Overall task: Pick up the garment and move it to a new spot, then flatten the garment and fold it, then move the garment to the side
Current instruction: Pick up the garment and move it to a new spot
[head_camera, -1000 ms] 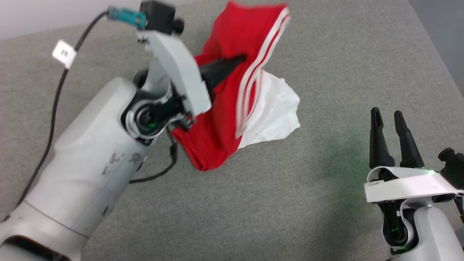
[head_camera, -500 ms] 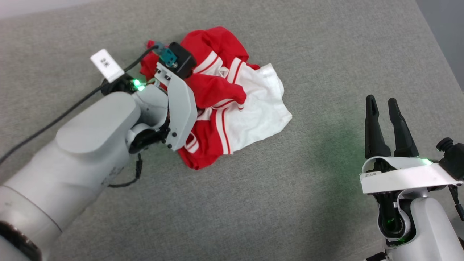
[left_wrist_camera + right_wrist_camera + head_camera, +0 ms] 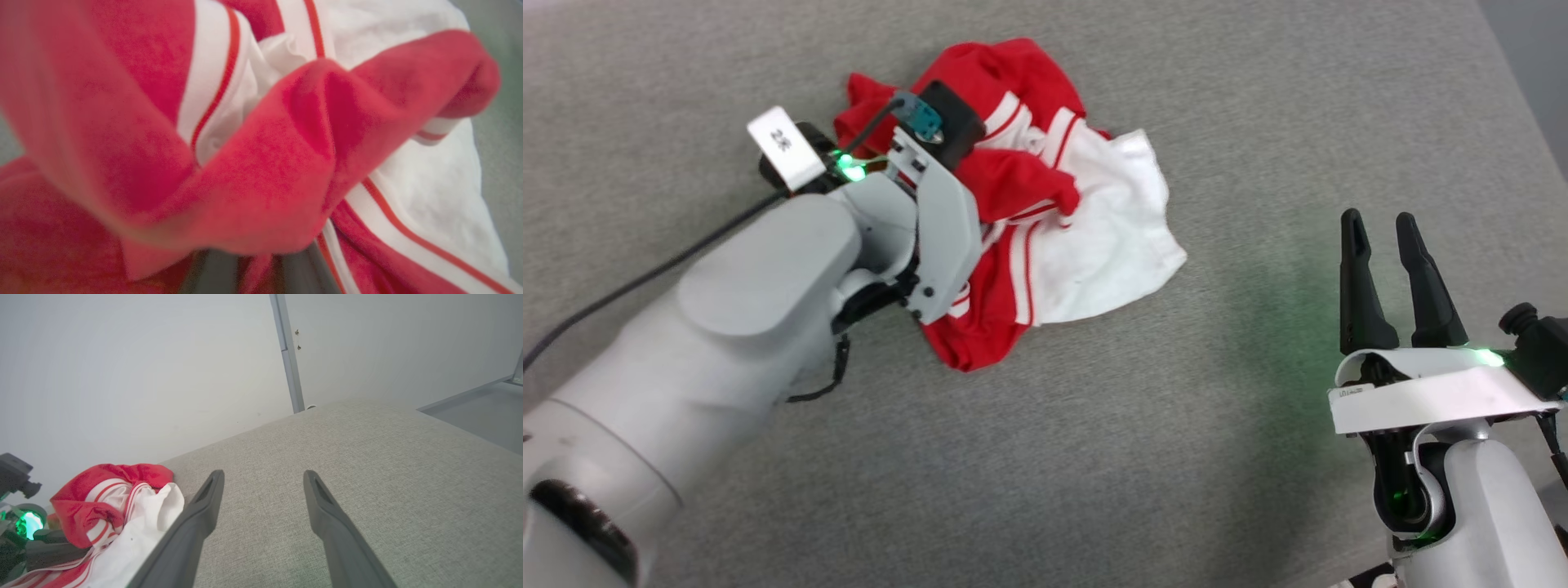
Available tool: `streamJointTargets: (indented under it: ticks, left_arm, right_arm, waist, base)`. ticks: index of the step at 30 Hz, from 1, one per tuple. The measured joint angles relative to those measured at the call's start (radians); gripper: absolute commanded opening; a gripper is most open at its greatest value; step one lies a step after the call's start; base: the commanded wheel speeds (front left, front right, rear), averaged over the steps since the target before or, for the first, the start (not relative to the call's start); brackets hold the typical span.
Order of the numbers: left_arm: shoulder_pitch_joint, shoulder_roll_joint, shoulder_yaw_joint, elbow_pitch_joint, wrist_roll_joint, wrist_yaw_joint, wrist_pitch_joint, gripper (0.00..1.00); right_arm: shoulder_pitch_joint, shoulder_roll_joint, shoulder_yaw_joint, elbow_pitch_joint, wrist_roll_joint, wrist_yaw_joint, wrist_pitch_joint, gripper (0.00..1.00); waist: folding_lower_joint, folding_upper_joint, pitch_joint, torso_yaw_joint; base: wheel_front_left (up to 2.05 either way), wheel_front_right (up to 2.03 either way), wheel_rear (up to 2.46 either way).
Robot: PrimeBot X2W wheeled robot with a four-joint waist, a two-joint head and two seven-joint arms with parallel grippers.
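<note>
Grey woven surface (image 3: 1094, 457) runs back to a pale wall (image 3: 122, 375) with a grey upright strip (image 3: 288, 355). The red-and-white jersey (image 3: 1086, 245) lies crumpled on it. My left gripper (image 3: 935, 229) is buried in the jersey's left side, its fingers a little apart, though I cannot tell whether they are moving. My right gripper (image 3: 1379, 219), well right of the jersey, has fingers apart

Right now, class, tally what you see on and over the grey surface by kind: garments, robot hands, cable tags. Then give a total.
Garments: 1, the red and white jersey
Robot hands: 2, the left hand and the right hand
White cable tags: 1, the tag
Total: 4
</note>
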Motion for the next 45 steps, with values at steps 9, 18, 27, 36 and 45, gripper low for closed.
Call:
streamJointTargets:
  ticks: [9,18,27,36,45]
  left_arm:
    - [0.006,-0.052,-0.02,0.011,-0.02,0.012,-0.257,1.0]
    - [0.139,-0.03,0.035,-0.056,-0.158,0.012,-0.521,1.0]
    - [0.386,-0.006,0.159,-0.028,-0.194,0.012,-0.577,1.0]
    - [0.697,-0.046,0.596,-0.156,0.056,0.038,-0.58,1.0]
    - [0.955,-0.101,0.912,-0.308,0.35,0.028,-0.58,1.0]
  right_arm:
    - [0.023,0.002,-0.035,0.024,-0.152,0.0,0.0,1.0]
    - [0.068,-0.051,-0.062,0.046,-0.194,0.0,0.0,1.0]
    - [0.13,-0.113,-0.089,0.075,-0.202,0.0,0.0,1.0]
    - [0.197,-0.156,-0.125,0.077,-0.201,0.0,0.0,1.0]
    - [0.251,-0.172,-0.159,0.068,-0.193,0.0,0.0,1.0]
  waist:
    - [0.0,0.0,-0.057,0.115]
    - [0.0,0.0,-0.156,0.256]
    - [0.0,0.0,-0.231,0.381]
    - [0.0001,0.0,-0.291,0.469]
    - [0.0,0.0,-0.359,0.481]
  base:
    - [0.0,0.0,0.0]
    - [0.0,0.0,0.0]
    - [0.0,0.0,0.0]
    - [0.0,0.0,0.0]
    - [0.0,0.0,0.0]
